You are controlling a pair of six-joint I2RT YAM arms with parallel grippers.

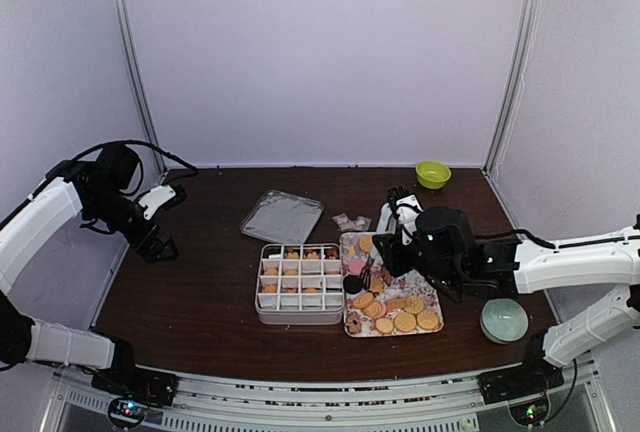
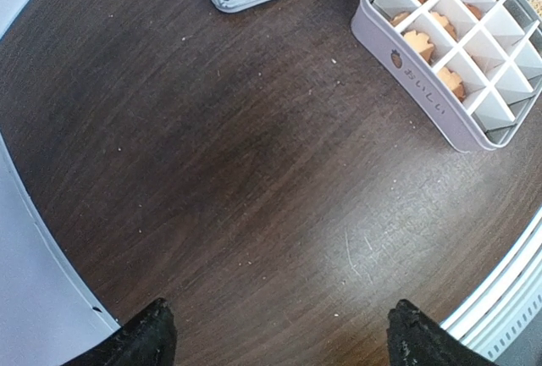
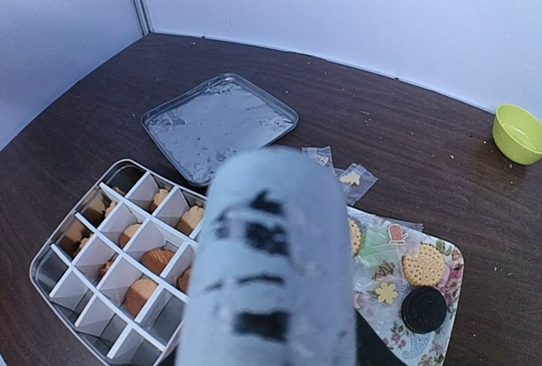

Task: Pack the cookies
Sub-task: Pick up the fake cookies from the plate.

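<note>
left gripper is hovering, fingers spread, well apart from the cookies; right gripper is hanging above them, grip unreadable.

The left arm is built of long, smooth white shells linked by rounded black joints. A thin black cable loops out from the upper joint. The right arm has the same white shells, with a bulky black housing near its wrist and a second black cable running along its top edge. Each arm ends in a black block base at the near edge, where small coloured lights glow. The left gripper has two black fingers with a rough, grainy surface and rounded tips.
</note>
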